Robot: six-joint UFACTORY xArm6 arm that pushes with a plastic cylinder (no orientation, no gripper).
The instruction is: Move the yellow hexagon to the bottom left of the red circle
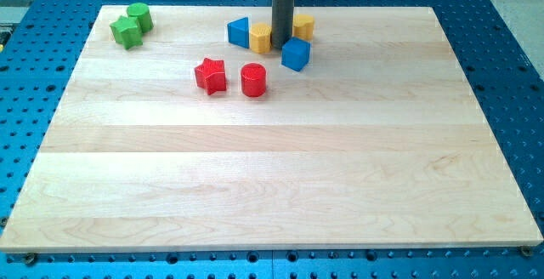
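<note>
**Rod tip standing among the far block cluster**

The rod came down from the far edge of the view, and my tip (280, 48) stood on the wooden tabletop (272, 185) in the middle of the far cluster of blocks. The arm carried no hand, only the straight dark rod, so there was no grasp to report.

The yellow hexagon (261, 37) lay just left of my tip, touching the rod or very nearly so; the contact could not be settled from this view. It sat on the far side of the red circle (253, 80) and slightly to the right of it, with a clear strip of wood between the two.

A blue block (239, 31), its shape unclear though it looked wedge-like, stood against the left side of the yellow hexagon. A blue cube (296, 54) lay just right of my tip and a little nearer. A second yellow block (303, 26), rounded in outline, stood to the right of the rod, on the far side of the blue cube.

A red star (210, 74) lay just left of the red circle, close beside it but apart.

Two green blocks occupied the far left corner: a green cylinder (138, 14) and, nearer and touching it, a green star-like block (126, 32). Both stood well apart from my tip.
</note>
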